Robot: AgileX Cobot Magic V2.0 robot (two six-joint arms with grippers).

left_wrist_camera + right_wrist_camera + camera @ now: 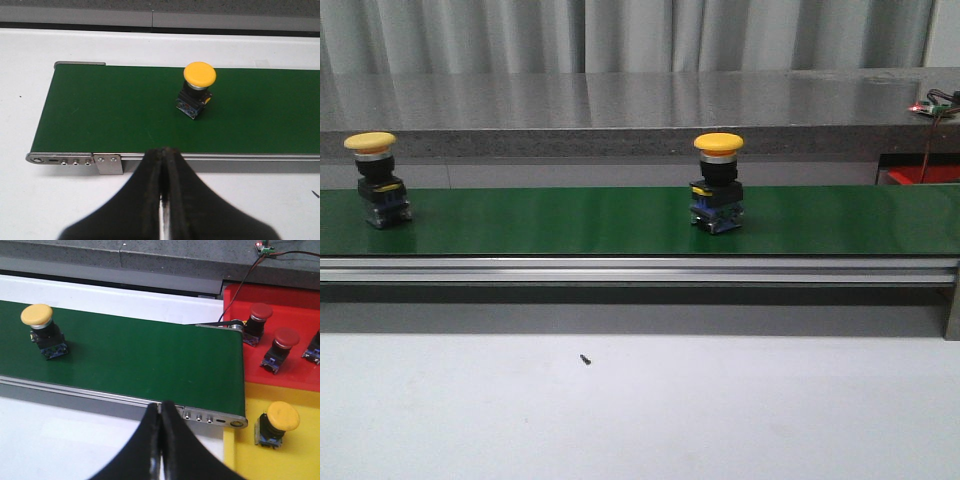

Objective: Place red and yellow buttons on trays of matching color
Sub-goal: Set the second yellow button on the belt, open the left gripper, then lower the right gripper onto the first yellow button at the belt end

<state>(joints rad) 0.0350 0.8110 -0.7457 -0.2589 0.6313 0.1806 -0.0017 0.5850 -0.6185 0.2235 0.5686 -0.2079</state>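
Two yellow buttons stood upright on the green belt [570, 220], one at its left end [377, 180], one near the middle [717, 182]. Left pincer [164, 165] and right pincer [160, 417] were closed, empty, above the white counter [720, 410].

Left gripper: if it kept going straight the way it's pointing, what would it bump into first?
Probably the green conveyor belt. The left gripper is shut and points across the belt's metal edge, so the belt comes first. The yellow button stands a little off to the side of that line, though depth is hard to judge.
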